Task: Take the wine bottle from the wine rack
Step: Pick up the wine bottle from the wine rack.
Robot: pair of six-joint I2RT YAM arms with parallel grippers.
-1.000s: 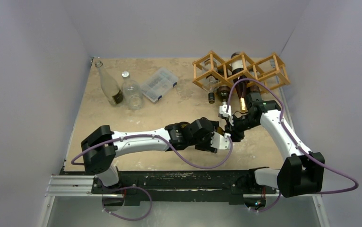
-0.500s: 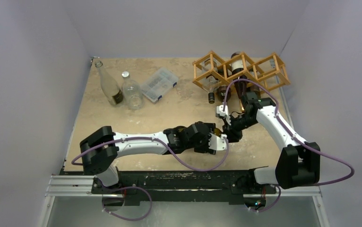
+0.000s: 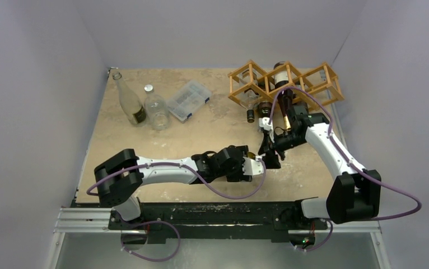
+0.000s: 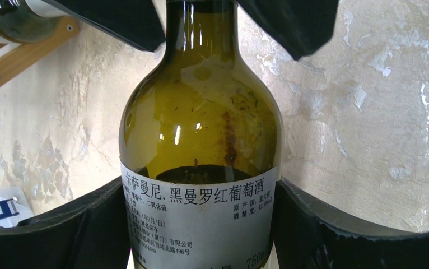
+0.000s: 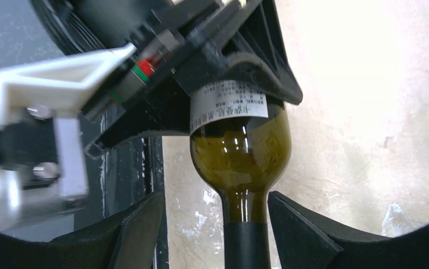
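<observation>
Above the desk [image 3: 201,129], near the wine rack [image 3: 303,84]: wine bottle [image 4: 201,140], out of its cell, neck toward the right gripper
Left fingers [image 4: 78,235]: clamped on the labelled body; I carry the weight here
Right fingers [image 5: 139,224]: spread beside the neck, not pinching; I judge the pull-out done, setting down next

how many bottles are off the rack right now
3. Taller clear bottle and shorter clear bottle stand far left by the plastic box. The left tool grips the wine bottle, its neck inside the open right tool. Arms may hide more.
</observation>
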